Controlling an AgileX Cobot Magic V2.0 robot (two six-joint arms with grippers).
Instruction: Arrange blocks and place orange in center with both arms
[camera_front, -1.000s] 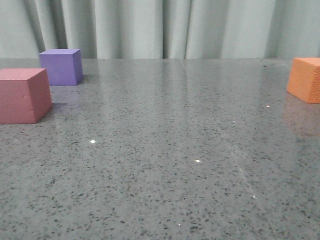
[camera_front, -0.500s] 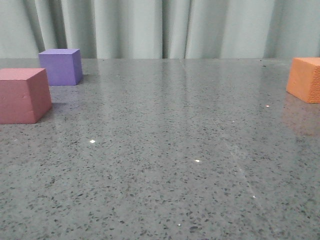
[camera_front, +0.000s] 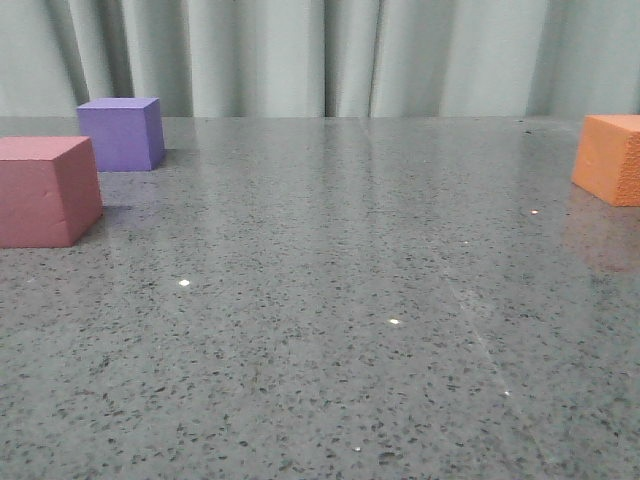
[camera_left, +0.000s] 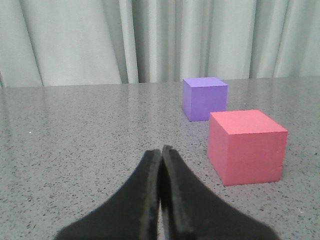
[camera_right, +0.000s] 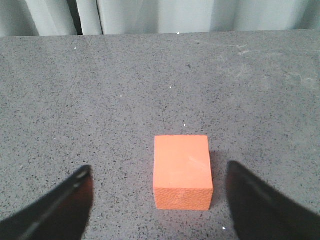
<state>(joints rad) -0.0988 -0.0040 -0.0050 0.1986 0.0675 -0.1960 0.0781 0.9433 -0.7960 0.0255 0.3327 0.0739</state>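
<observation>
Nothing is lined up yet. The right fingers (camera_right: 157, 200) are wide above the orange block (camera_right: 182, 170); the left fingers (camera_left: 161, 192) are pressed together, empty.

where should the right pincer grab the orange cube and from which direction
Grip the orange cube across its two flat side faces, coming down from above. In the right wrist view the right pincer is already open, one finger on each side of the cube, which sits flat and square to the fingers on the table, so a straight descent and close should likely work.
</observation>
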